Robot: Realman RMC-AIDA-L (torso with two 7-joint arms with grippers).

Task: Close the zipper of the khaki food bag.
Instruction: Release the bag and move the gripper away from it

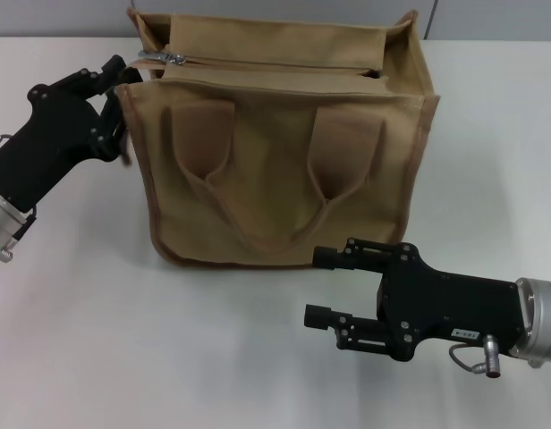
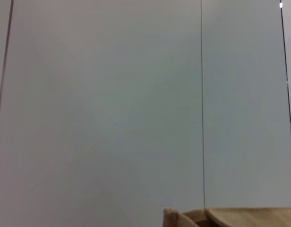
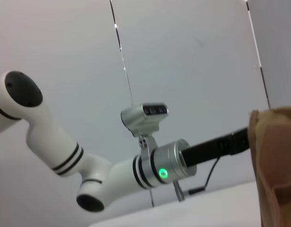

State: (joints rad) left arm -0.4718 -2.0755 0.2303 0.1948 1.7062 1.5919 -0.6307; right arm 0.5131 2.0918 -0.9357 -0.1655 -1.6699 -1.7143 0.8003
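A: Lower right of the head view first: right gripper point(image 1: 322, 286), black, lying low over the white table point(image 1: 97, 357), fingers spread apart, nothing between them.

B: Touching the bag?

A: Upper finger tip close under the bottom edge of the khaki food bag point(image 1: 284, 152), contact not clear. Lower finger well out on bare table.

B: And the bag itself?

A: Centre and upper centre of the frame, standing upright, front handle loop hanging down the front panel.

B: Further back, upper left?

A: Left gripper point(image 1: 122, 82), pressed against the bag's upper left corner, black fingers closing on the brown-piped edge there, just below the top panel.

B: Zipper?

A: Zipper point(image 1: 275, 64) running across the top panel from upper left toward upper right. Silver pull tab point(image 1: 162, 58) sitting at the left end, just beside and slightly above the left gripper. Dark gap showing at the right end of the line.

B: Wrist views?

A: Left wrist view: mostly pale wall point(image 2: 112, 94), a sliver of tan bag along the bottom right. Right wrist view: the bag's side at the right edge, the left arm point(image 3: 112, 175) reaching to it, green light glowing on its wrist.
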